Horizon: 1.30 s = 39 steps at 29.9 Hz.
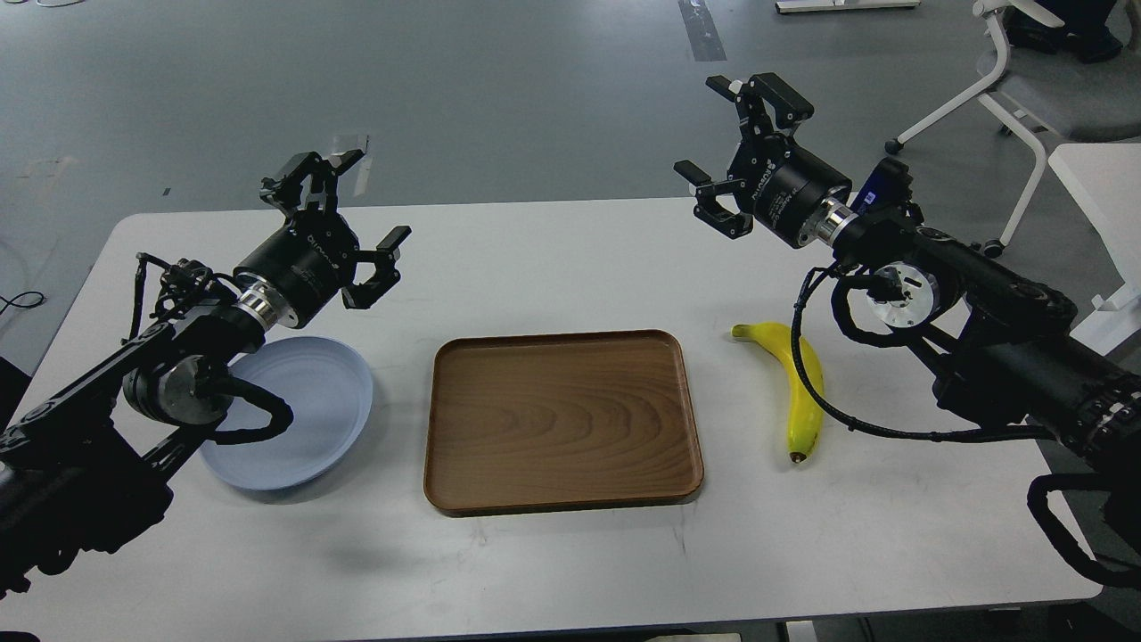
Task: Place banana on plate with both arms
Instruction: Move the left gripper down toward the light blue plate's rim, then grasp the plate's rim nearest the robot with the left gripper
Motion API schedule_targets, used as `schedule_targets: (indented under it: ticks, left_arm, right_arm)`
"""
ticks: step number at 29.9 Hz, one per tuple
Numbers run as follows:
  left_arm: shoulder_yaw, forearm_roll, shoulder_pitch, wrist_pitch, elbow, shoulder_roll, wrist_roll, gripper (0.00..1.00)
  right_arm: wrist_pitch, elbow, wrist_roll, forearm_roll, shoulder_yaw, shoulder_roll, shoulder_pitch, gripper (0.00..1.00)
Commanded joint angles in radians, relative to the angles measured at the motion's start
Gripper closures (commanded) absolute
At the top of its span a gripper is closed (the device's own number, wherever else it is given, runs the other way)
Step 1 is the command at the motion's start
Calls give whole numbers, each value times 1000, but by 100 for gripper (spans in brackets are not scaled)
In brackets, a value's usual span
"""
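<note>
The banana (796, 385) lies on the white desk (570, 553) at about 3 o'clock from the wooden tray (562, 419), its dark tip toward the near edge; a black cable crosses its middle. The plate (312, 419) sits at 9 o'clock from the tray, its left part hidden behind the left arm. The left tool (343, 227) and the right tool (735, 147) both hover with fingers spread, holding nothing. A chair (1034, 89) is cut off at the frame's 1 o'clock corner.

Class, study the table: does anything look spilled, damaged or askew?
Nothing stands out. The banana lies intact on the table, the wooden tray sits square, the plate lies flat, and nothing is spilled.
</note>
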Motion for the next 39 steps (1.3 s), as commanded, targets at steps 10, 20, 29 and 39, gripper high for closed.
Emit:
schedule_targets:
  ticks: [10,20,29,39]
  left_arm:
    - [148,968,41,387,-187,247,-172,2]
    - [484,1118,57,588,-65,463,-195,4]
    - [567,1116,158,658,-12,471,-191,6]
    - [567,1103,186,664,153,367,-222,6]
  right_arm:
    - [-40,1,8,2,3,-9,-4,0]
    - [-42,2,9,2,3,-9,-10,0]
    - [-43,0,9,2,3,3,-12,0]
    - [-43,1,9,2,3,-7,-17,0]
